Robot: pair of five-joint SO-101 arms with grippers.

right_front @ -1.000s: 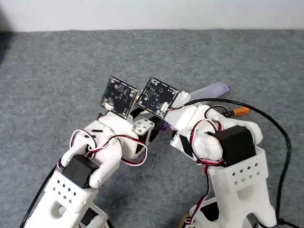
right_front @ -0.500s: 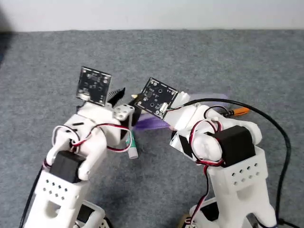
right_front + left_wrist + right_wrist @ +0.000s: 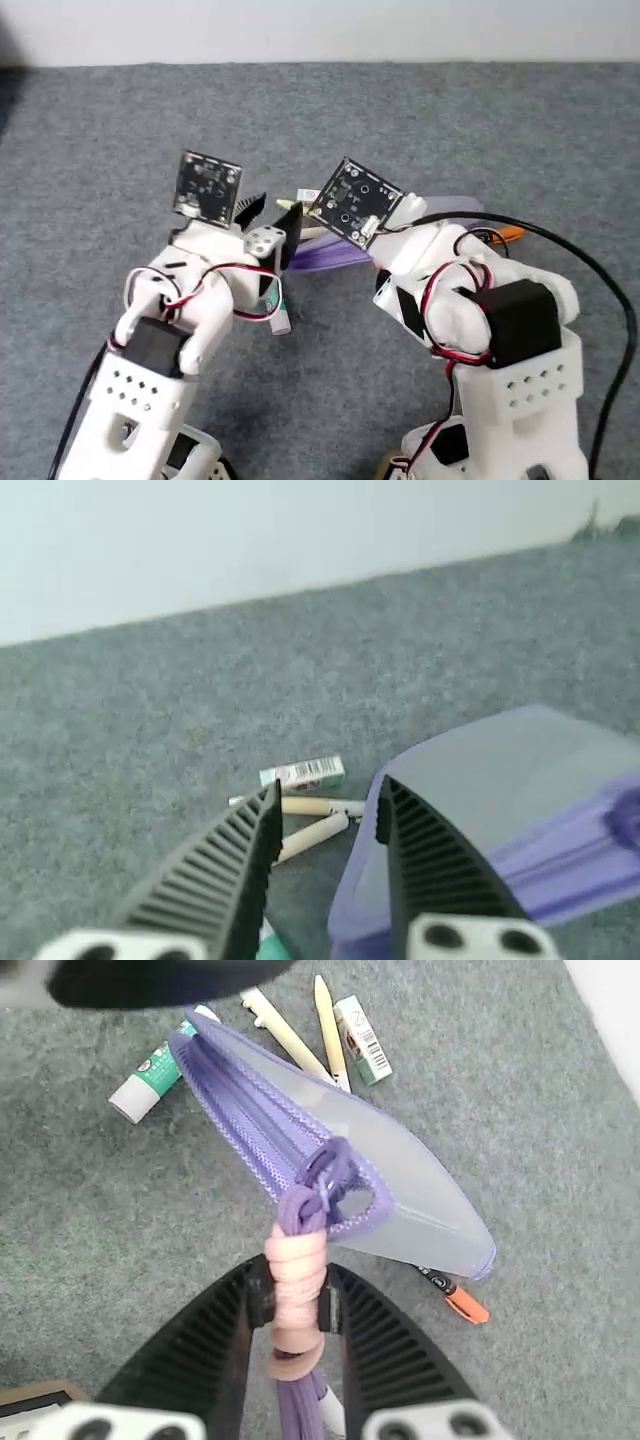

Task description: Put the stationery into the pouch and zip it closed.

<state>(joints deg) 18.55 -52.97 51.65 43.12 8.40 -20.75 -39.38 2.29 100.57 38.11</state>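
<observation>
Right gripper [image 3: 296, 1285] first: its jaws are clamped on the pink-and-purple braided zipper cord [image 3: 297, 1245], low centre in the right wrist view. That way the translucent purple zip pouch [image 3: 400, 1190] is held by its pull, with the unzipped mouth running from the pull toward the upper left. Nothing can be made out inside, so it's judged empty for now.

The left gripper [image 3: 328, 788] is parted a little, with nothing held. Just past its tips, mid-frame in the left wrist view, a small green-and-white boxed eraser [image 3: 303, 773] and two pale wooden sticks [image 3: 315, 825] are laid on the grey carpet [image 3: 150, 700]. The sticks' long axes run roughly across the frame, and the pouch is just to their right. So the left arm is reckoned the nearer one for a pick.

In the right wrist view, a green-and-white glue stick [image 3: 150, 1075] is seen at upper left beside the mouth. An orange marker [image 3: 457, 1300] is poking out from under the pouch at lower right.
</observation>
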